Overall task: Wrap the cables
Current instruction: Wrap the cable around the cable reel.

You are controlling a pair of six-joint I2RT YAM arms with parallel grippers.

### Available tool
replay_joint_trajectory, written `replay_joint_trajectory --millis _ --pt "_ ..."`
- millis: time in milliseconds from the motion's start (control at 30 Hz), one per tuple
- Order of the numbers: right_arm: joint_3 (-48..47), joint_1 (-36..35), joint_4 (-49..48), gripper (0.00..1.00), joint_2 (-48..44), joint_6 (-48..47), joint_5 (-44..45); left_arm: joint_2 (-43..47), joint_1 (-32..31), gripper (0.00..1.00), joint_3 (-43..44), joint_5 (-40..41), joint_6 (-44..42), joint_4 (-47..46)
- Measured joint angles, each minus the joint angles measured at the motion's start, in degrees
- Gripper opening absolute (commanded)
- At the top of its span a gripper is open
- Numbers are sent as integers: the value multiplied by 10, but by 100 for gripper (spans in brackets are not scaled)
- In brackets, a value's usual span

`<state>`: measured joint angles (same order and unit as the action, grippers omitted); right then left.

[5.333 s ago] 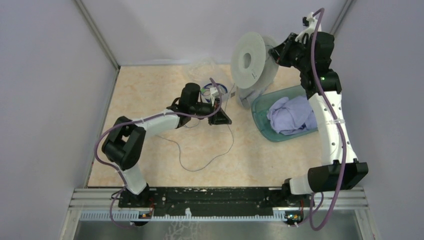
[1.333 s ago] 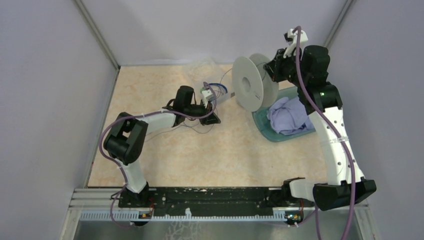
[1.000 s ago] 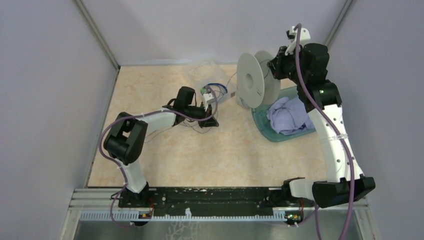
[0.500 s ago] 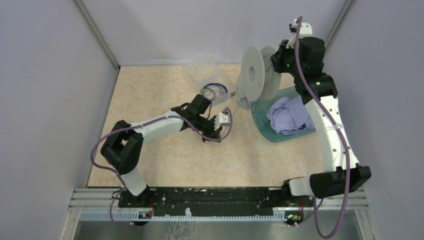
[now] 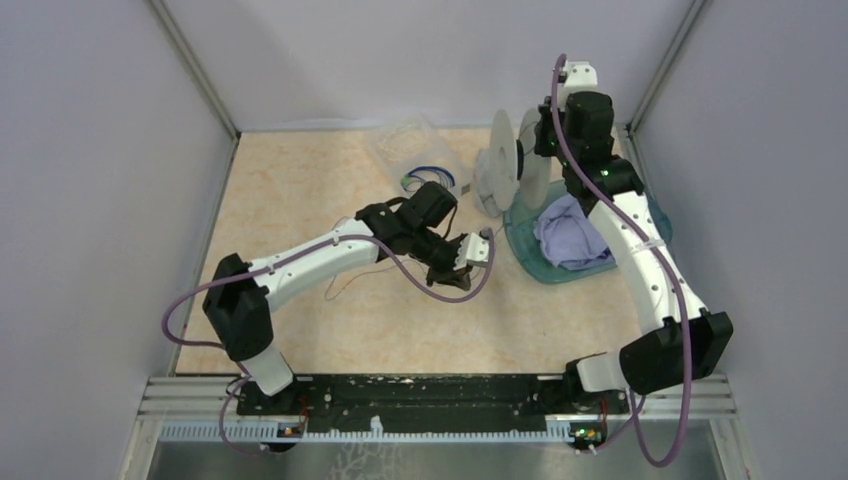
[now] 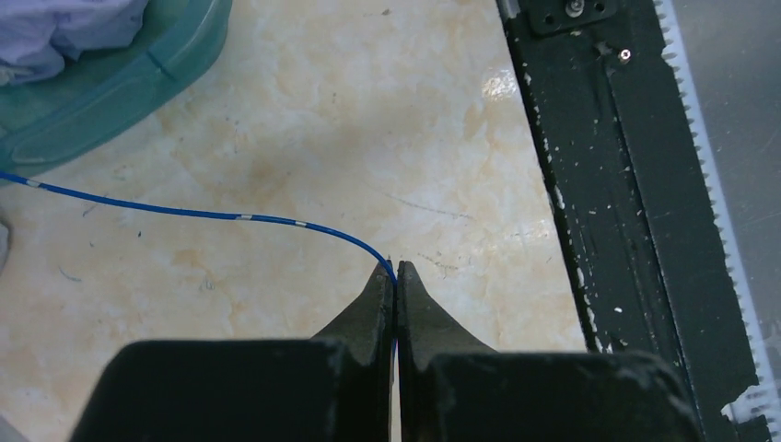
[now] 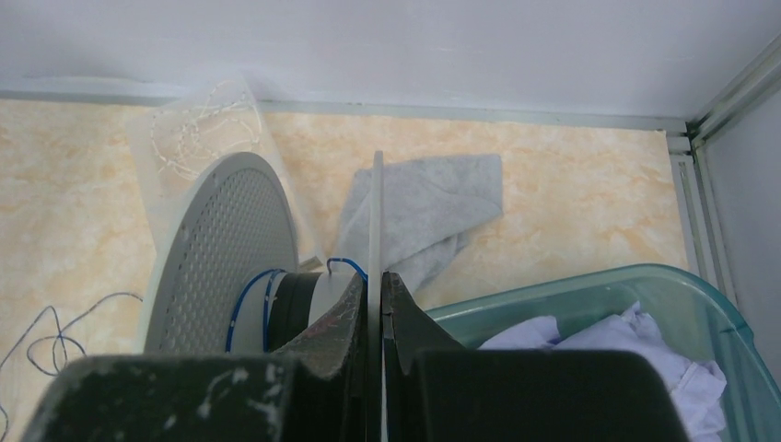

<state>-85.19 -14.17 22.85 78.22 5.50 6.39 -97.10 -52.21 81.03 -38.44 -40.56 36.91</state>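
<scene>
The pale grey spool [image 5: 505, 170] stands edge-on at the back right. My right gripper [image 5: 537, 140] is shut on its far flange; in the right wrist view the fingers [image 7: 375, 281] clamp the thin flange edge [image 7: 377, 203]. Thin cable turns [image 7: 247, 296] lie round the core and look blue there. My left gripper [image 5: 460, 280] hovers in front of the spool, shut [image 6: 395, 273] on the cable [image 6: 184, 212], which runs off to the spool at the back right and looks blue with pale marks. A slack dark stretch [image 5: 345, 280] lies under the left arm.
A teal basin [image 5: 530, 255] with lilac cloth sits right of the left gripper, also in the left wrist view [image 6: 120, 87] and the right wrist view [image 7: 589, 299]. A grey cloth [image 7: 433, 198] and a clear bag [image 5: 405, 145] with a blue coil lie behind. The black rail [image 6: 608, 184] is near.
My left arm swung from beside the clear bag to the right and nearer, in front of the spool. My right arm turned the spool edge-on. The long loop on the table has shrunk.
</scene>
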Motion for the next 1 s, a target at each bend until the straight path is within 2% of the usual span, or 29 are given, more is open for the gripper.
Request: replay_joint_trajectory --millis 133,333,633,800,1000 --pt "15 -11 -16 0 1 -5 16 -1 -17 0 23 -8 10 6" --pt "39 -24 -41 0 1 -15 29 -25 -22 0 101 -9 61 -1" --pt "132 -42 -74 0 -14 -51 28 -24 -16 0 146 51 130 -49" --pt "176 -53 -81 0 -44 -81 17 -25 13 0 194 66 168 -53" --pt "209 -59 -99 0 -86 -117 -24 -26 76 0 232 70 202 -70"
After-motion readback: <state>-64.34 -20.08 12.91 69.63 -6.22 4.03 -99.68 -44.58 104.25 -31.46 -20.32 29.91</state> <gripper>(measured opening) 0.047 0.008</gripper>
